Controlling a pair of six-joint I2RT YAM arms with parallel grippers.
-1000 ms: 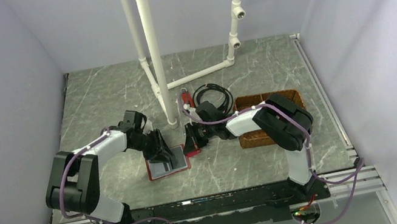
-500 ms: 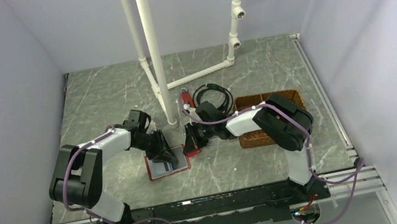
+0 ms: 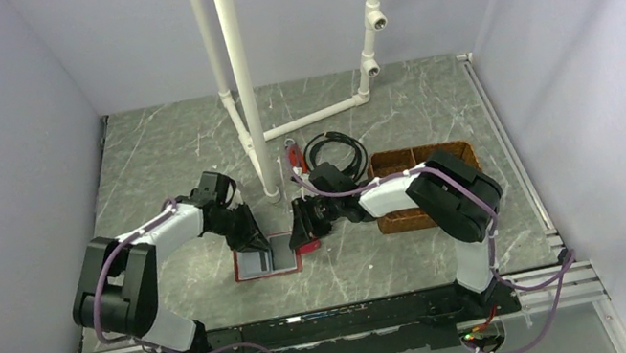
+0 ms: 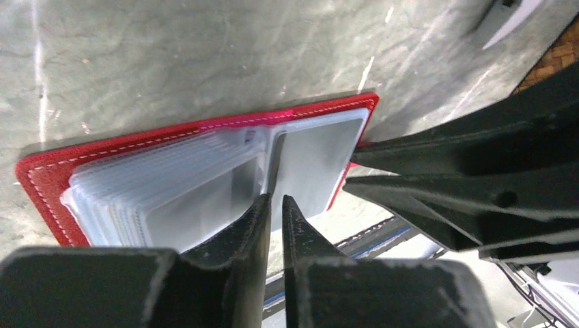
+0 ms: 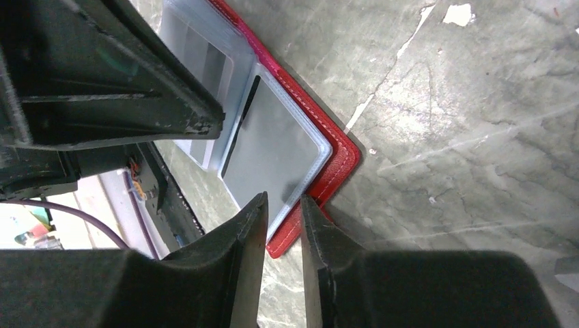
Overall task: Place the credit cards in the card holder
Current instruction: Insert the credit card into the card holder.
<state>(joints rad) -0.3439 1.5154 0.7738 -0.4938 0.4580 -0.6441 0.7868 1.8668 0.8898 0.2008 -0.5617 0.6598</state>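
Right gripper point(image 3: 302, 235) has parted slightly at the open red card holder point(image 3: 255, 264)'s right edge; left gripper point(image 3: 260, 244) has narrowed above its clear pockets. I cannot tell whether either grasps anything.

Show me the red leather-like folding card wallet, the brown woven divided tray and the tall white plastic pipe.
Red leather-like folding card wallet point(image 3: 267, 258): top view, its pale pocket lining.
Brown woven divided tray point(image 3: 395, 157): top view, far rim.
Tall white plastic pipe point(image 3: 239, 73): top view, mid-shaft.
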